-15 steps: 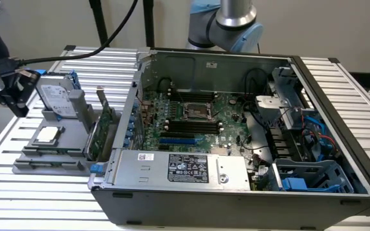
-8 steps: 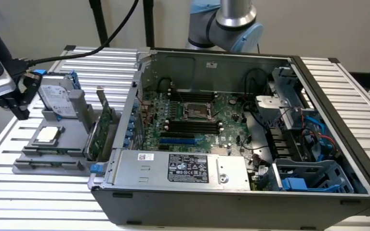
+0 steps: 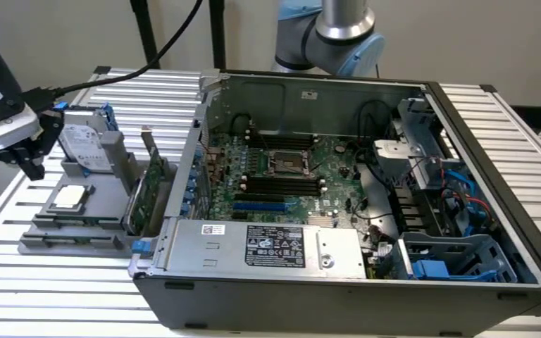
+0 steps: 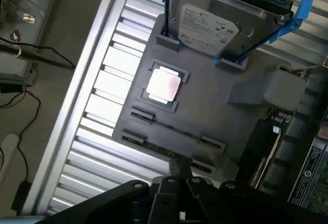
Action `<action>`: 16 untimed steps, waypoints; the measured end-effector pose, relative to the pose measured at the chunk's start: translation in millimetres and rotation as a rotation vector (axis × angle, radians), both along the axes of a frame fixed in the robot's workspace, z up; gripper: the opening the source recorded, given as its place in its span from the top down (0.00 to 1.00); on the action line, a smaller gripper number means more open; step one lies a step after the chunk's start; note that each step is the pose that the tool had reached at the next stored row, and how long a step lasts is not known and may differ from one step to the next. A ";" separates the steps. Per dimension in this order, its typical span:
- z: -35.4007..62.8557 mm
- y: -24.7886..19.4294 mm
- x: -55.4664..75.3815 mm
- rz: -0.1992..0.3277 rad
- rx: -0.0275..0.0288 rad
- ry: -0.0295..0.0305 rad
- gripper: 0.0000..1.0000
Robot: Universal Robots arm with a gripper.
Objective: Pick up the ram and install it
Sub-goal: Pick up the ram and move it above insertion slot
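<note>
The ram (image 4: pixel 177 130) stands on edge as a thin dark strip between the clips of a grey parts holder (image 4: pixel 215 111), just beside a silver processor (image 4: pixel 164 84). A second thin strip (image 4: pixel 159 147) runs parallel to it in the neighbouring clips. My gripper (image 4: pixel 179 171) hovers over that end of the holder, shut and holding nothing. In the exterior view the gripper (image 3: pixel 31 167) hangs above the holder (image 3: pixel 73 232) at the far left, apart from it. The open computer case (image 3: pixel 346 282) with its motherboard (image 3: pixel 280 179) and dark memory slots (image 3: pixel 280 186) lies to the exterior view's right.
A silver hard drive (image 3: pixel 87 144) with blue rails stands at the holder's back. A green expansion card (image 3: pixel 148 193) stands upright between holder and case. The case also holds a power supply (image 3: pixel 261 246), cables and a blue drive cage (image 3: pixel 458 257). A slatted metal table (image 3: pixel 54 289) carries everything.
</note>
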State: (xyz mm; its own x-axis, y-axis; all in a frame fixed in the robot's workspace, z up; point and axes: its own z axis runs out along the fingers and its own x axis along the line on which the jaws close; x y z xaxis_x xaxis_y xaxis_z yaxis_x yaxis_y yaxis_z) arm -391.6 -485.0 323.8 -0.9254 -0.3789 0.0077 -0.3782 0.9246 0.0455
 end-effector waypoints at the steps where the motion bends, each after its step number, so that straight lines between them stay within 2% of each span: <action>1: -1.1 0.0 0.0 0.018 0.0001 -0.0001 1.00; 16: -15.6 0.0 0.0 0.291 0.0000 0.0000 1.00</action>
State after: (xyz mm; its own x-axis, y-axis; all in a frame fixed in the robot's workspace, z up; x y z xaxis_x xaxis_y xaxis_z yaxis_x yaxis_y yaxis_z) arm -391.6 -485.1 308.2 -0.7781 -0.6281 0.0077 -0.6272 0.7775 0.0456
